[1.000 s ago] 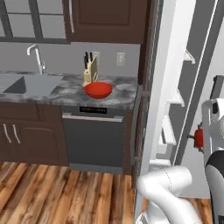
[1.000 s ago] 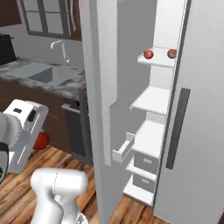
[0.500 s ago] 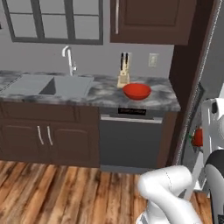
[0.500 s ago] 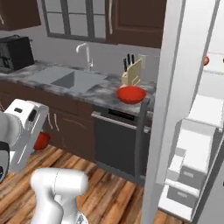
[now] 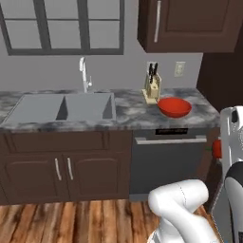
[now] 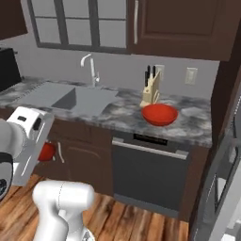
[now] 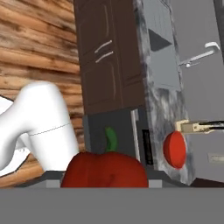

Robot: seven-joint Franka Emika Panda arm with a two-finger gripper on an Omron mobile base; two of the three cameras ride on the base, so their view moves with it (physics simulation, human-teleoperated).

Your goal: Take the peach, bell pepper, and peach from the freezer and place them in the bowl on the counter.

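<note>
We find the claw (image 7: 103, 175) closed on the bell pepper (image 7: 104, 170), green stem up between the tips. The bowl (image 5: 174, 107) sits on the counter (image 5: 128, 114), well apart from the claw, ahead and above it, beside the knife block (image 5: 152, 90), above the dishwasher (image 6: 150, 174)
</note>
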